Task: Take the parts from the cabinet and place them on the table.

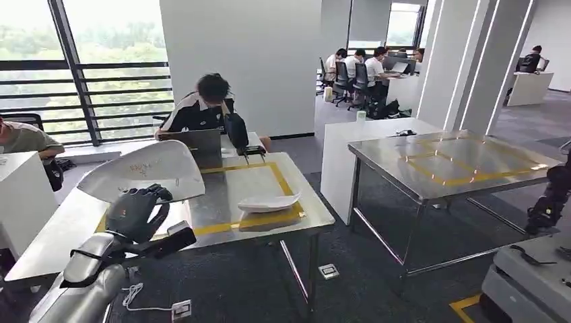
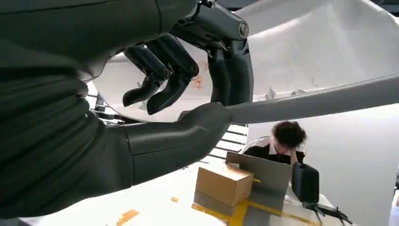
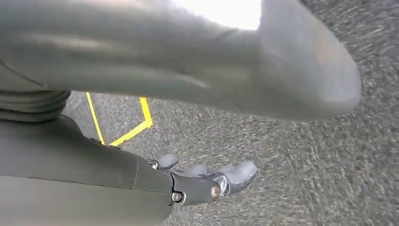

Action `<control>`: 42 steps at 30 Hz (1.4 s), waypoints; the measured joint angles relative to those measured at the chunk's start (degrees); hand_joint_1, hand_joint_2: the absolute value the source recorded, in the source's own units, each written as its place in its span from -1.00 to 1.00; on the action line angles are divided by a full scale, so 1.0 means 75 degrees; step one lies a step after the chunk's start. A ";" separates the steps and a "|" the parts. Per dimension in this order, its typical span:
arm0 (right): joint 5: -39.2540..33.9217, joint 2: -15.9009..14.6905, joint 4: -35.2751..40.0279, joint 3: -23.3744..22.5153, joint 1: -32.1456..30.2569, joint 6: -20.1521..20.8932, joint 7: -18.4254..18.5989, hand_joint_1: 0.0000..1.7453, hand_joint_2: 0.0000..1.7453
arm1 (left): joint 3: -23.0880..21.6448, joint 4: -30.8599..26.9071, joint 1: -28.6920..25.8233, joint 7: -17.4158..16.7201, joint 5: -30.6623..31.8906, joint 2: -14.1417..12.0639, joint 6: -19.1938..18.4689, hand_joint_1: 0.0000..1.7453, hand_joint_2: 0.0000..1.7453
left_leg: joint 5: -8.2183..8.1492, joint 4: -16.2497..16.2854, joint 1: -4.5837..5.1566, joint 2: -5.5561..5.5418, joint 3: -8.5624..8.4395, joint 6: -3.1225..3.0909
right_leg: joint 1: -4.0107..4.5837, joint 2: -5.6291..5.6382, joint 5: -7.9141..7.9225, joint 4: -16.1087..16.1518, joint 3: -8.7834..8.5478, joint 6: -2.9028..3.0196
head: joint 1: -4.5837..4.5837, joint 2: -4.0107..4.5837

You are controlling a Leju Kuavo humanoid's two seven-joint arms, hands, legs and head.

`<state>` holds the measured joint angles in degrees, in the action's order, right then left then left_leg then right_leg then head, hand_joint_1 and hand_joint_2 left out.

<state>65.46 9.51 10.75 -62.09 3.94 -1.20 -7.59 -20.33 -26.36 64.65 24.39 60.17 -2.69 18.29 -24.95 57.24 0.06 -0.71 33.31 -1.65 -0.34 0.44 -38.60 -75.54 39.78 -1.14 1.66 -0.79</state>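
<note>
The left hand (image 1: 138,212) grips a large curved white plastic shell part (image 1: 145,169) by its edge above the steel table (image 1: 269,185); such a thin pinch could slip. The right hand (image 3: 207,181) hangs with nothing held.

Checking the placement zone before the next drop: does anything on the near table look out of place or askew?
One white part already lies inside the yellow tape frame on the near table, near its front edge; nothing spilled or damaged. The left hand holds a large white curved part tilted over the table's left side.
</note>
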 joint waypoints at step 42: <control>-0.0090 -0.0003 -0.0006 -0.0187 -0.0043 -0.0009 -0.0029 -1.00 -1.00 | -0.0058 0.0035 -0.0199 -0.0055 -0.0096 -0.0073 0.0067 1.00 1.00 | -0.0867 0.1055 -0.0022 -0.0065 -0.0662 0.0379 | -0.0001 0.0025 0.2025 0.2262 -0.0405 0.0418 | 0.0021 0.0006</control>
<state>64.78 9.49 10.71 -63.49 3.61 -1.27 -7.80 -20.76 -26.10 63.15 23.98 59.45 -3.23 18.80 -31.45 65.15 -0.10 -1.20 28.35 1.20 -0.34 0.63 -23.42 -58.57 36.75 2.00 1.82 -0.74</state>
